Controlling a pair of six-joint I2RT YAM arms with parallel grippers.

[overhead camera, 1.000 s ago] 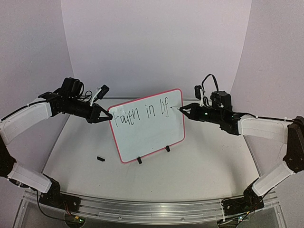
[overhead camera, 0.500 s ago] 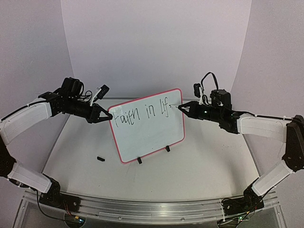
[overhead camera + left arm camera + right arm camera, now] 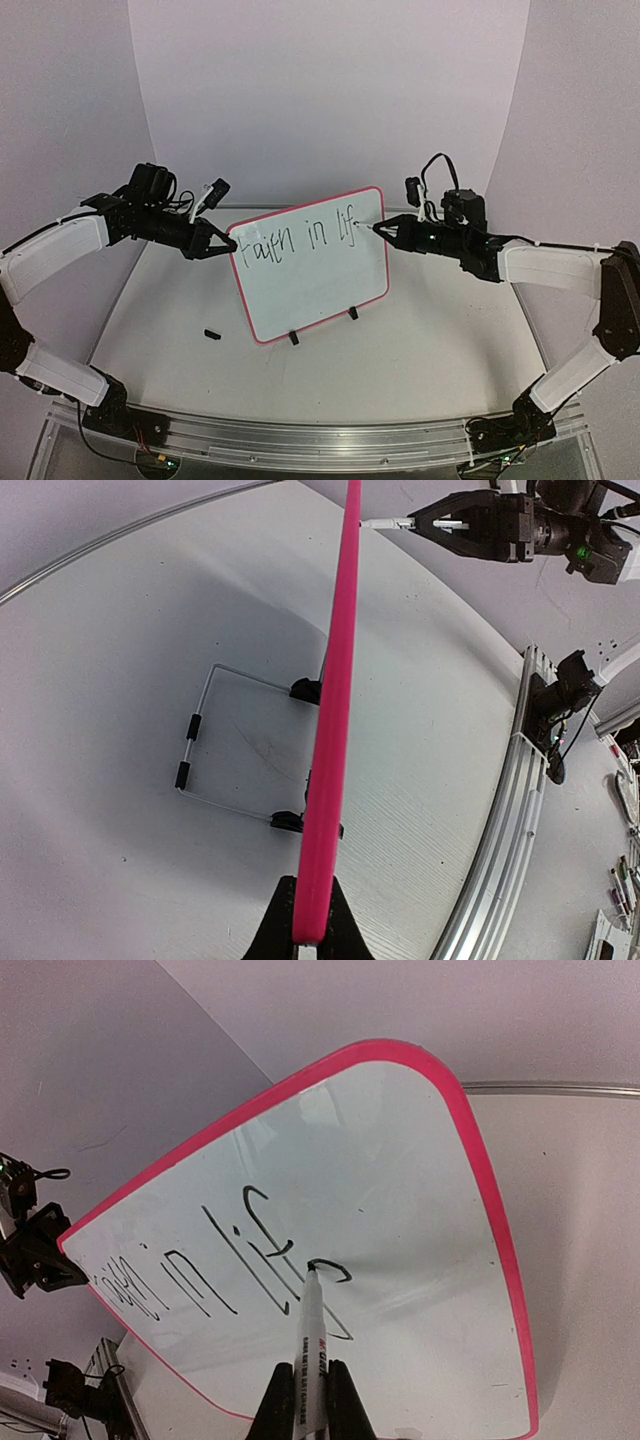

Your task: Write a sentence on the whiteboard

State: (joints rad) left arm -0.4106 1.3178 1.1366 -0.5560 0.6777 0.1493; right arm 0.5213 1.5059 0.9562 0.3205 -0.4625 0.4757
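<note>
Near edge: a ribbed aluminium rail [image 3: 320,440] is running the full width of the grey-white tabletop [image 3: 430,350].

Toward the left edge, a small black cap-like piece [image 3: 211,334] is lying on the tabletop, apart from everything. Too small to identify.

Mid-tabletop: the large white rounded-corner whiteboard with a thin pink-red frame [image 3: 315,275] is standing on two small black clip feet [image 3: 293,338] and leaning back toward the far edge. Behind it, a thin wire prop with two black sleeves [image 3: 215,735] is lying flat on the tabletop.

The left gripper [image 3: 228,243] is pinching the whiteboard's left frame edge, its fingers nearly closed on the rim. In the left wrist view the frame is showing edge-on as a pink strip. The fingers [image 3: 340,942] are cut off at the bottom there, and the writing face is hidden.

The right gripper [image 3: 385,228] is clamping a white marker with a black tip [image 3: 312,1350] close between both fingers. The tip is touching the whiteboard near its upper right corner, at a small black loop. The marker's lower barrel is running out of the right wrist view.

Black handwriting is crossing the top of the whiteboard. "in" and "lif" are reading clearly, but the first word is hard to make out.
</note>
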